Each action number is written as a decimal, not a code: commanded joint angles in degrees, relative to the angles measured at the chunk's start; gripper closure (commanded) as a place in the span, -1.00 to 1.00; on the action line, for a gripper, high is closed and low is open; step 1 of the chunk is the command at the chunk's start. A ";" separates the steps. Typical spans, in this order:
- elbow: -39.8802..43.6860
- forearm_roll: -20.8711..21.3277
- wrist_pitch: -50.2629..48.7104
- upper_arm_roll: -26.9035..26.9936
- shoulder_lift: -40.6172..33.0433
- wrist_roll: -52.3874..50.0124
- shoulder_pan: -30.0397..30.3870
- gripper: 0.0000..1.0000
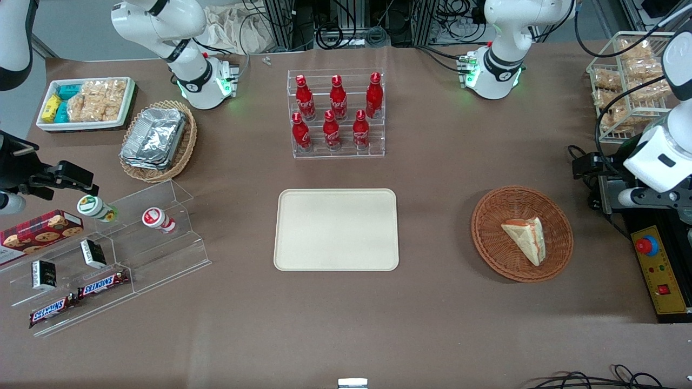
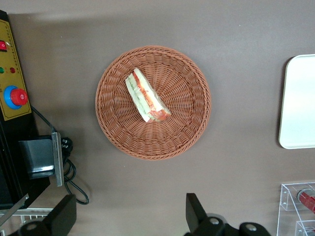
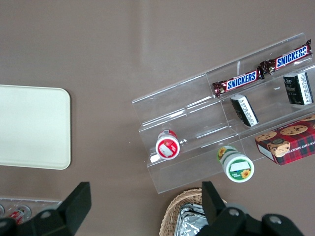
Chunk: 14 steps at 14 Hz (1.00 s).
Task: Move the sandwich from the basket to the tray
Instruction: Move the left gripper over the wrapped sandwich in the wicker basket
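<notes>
The sandwich (image 1: 527, 237) (image 2: 146, 96), a pale bread wedge with red and green filling, lies in the round reddish-brown basket (image 1: 497, 216) (image 2: 182, 113). The cream tray (image 1: 336, 229) (image 2: 298, 101) (image 3: 32, 127) lies flat beside the basket, toward the parked arm's end, with nothing on it. My gripper (image 1: 640, 198) (image 2: 130, 219) hangs high above the table at the working arm's end, just outside the basket's rim. It is open wide, nothing between its black fingers (image 2: 197, 216).
A yellow control box with a red button (image 1: 657, 270) (image 2: 12, 96) and cables sit beside the basket. A rack of red bottles (image 1: 336, 113) stands farther from the camera than the tray. Snack shelves (image 1: 108, 254) and a foil-container basket (image 1: 157, 139) are toward the parked arm's end.
</notes>
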 commanded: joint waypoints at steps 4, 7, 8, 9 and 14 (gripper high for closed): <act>1.75 1.58 -1.52 -0.12 2.95 -2.76 -0.15 -1.00; -0.69 1.49 2.41 -0.21 5.60 -14.36 -0.15 -1.00; -2.88 1.49 5.48 -0.21 5.43 -17.78 -0.15 -1.00; -5.51 1.58 9.60 -0.21 5.34 -21.38 -0.15 -1.00; -15.12 1.67 26.67 -0.21 7.87 -39.39 -0.24 -1.00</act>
